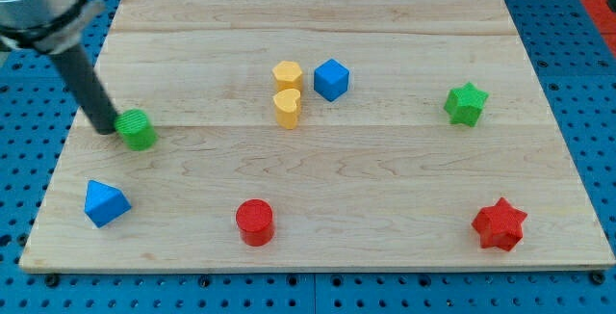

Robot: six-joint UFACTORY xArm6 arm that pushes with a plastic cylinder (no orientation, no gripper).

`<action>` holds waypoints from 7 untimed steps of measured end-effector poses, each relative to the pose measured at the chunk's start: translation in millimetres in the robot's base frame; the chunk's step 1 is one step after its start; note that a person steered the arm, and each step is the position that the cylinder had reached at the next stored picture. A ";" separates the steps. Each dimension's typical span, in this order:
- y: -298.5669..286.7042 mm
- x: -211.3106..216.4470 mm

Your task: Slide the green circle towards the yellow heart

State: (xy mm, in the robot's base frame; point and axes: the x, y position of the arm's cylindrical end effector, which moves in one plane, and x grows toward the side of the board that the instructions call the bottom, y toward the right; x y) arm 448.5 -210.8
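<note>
My tip [104,127] — a bare rod, no fingers to open or clamp — sits touching the green circle [137,129] on its left side, the side away from the yellow heart [287,108], placed to push it rightward.

My tip [104,127] touches the green circle [137,129] on its left (yellow heart [287,108] well right).

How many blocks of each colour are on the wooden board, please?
Green: 2, the green circle and the green star
Yellow: 2, the yellow heart and another yellow block
Blue: 2
Red: 2
Total: 8
</note>
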 end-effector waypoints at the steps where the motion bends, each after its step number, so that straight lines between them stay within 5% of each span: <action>1: 64.9 12.5; 2: 57.7 61.6; 3: 83.6 63.7; 4: 90.1 23.5; 7: 150.6 15.5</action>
State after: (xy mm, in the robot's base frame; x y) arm 464.0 -60.2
